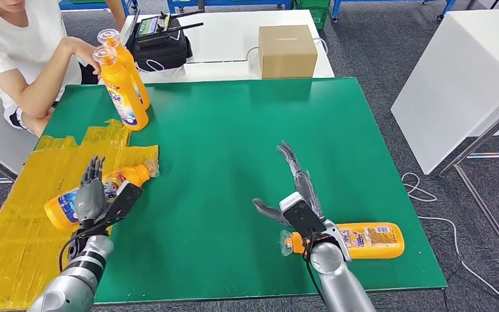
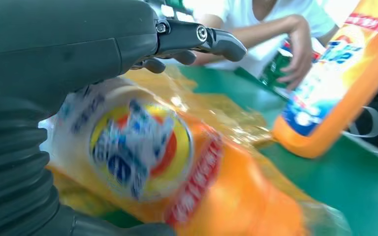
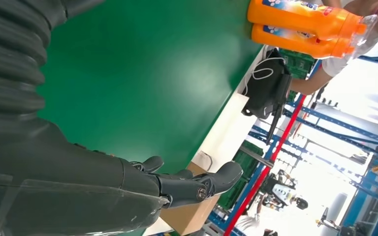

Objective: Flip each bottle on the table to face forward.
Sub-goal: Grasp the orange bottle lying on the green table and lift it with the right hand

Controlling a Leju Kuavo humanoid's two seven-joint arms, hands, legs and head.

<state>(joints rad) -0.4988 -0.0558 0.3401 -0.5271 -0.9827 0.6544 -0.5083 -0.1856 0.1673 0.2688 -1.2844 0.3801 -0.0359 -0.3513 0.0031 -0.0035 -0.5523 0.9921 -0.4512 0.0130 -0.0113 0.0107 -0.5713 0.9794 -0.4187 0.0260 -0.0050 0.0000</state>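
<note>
Lying on its side near the left edge of the green table [image 1: 234, 130], one orange bottle [image 1: 114, 182] rests on the crinkly yellow taped patch [image 1: 19, 221], cap pointing right toward the middle of the table. The left hand [image 1: 94, 195] is right over the bottle's body, fingers stretched forward. From the left wrist view the bottle label [image 2: 138, 147] sits just under the palm and the fingers [image 2: 216, 42] reach out above it, but it's hard to say whether they actually press on the bottle or just hover, so no call on a grip there.

Over on the right, a second orange bottle [image 1: 364, 239] also lies flat near the front edge of the table, clear cap pointing left, back label up. The right hand [image 1: 295, 195] is above the cap end, wide open with fingers spread and pointing away from the robot, thumb out to the side, holding nothing. The right wrist view shows its fingers [image 3: 197, 184] in front of the cardboard box.

Far back left, two more orange bottles [image 1: 123, 81] stand upright side by side, touching. A person [image 1: 26, 52] in a white shirt sits at that corner with a hand [image 1: 84, 51] right by the caps. Behind the table there's a black bag [image 1: 162, 45] and a cardboard box [image 1: 287, 51] on a white surface.
</note>
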